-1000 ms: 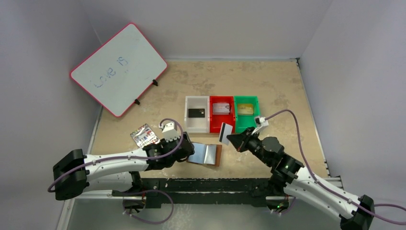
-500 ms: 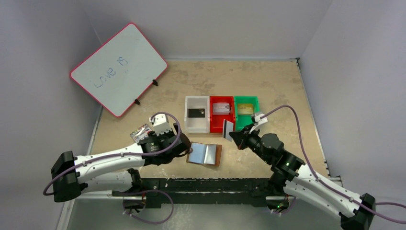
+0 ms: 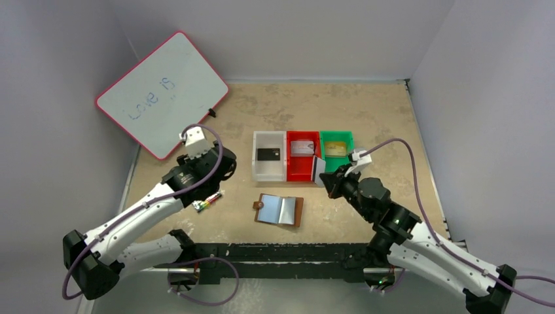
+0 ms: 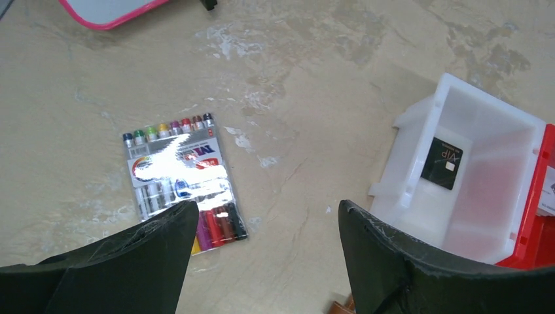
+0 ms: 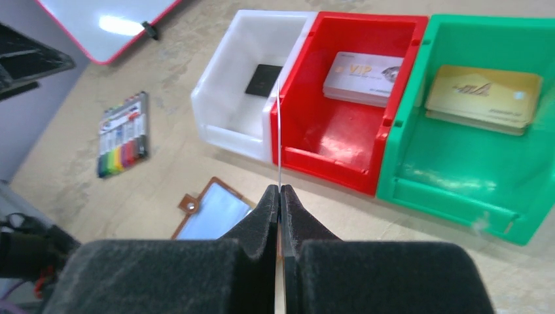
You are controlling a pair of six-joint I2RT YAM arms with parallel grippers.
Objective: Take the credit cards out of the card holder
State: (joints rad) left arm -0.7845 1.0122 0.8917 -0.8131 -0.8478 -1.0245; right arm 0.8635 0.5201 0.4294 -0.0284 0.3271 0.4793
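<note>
The brown card holder (image 3: 279, 210) lies open on the table, its shiny sleeves facing up; it also shows in the right wrist view (image 5: 213, 212). My right gripper (image 3: 325, 178) (image 5: 279, 190) is shut on a thin pale card (image 3: 317, 169), seen edge-on (image 5: 279, 131), at the front of the red bin (image 3: 302, 171). A black card (image 3: 268, 154) lies in the white bin (image 3: 268, 171). A silvery card (image 5: 363, 70) sits in the red bin. A gold card (image 5: 484, 91) rests in the green bin (image 5: 458, 190). My left gripper (image 3: 222, 171) (image 4: 268, 206) hangs open and empty, left of the bins.
A pack of coloured markers (image 4: 177, 180) (image 3: 208, 200) lies on the table under my left arm. A pink-edged whiteboard (image 3: 160, 91) leans at the back left. Grey walls close in the table on three sides.
My left gripper has let go of the card holder, lifted away to the back left and opened wider. My right gripper has carried its card forward to the red bin.
</note>
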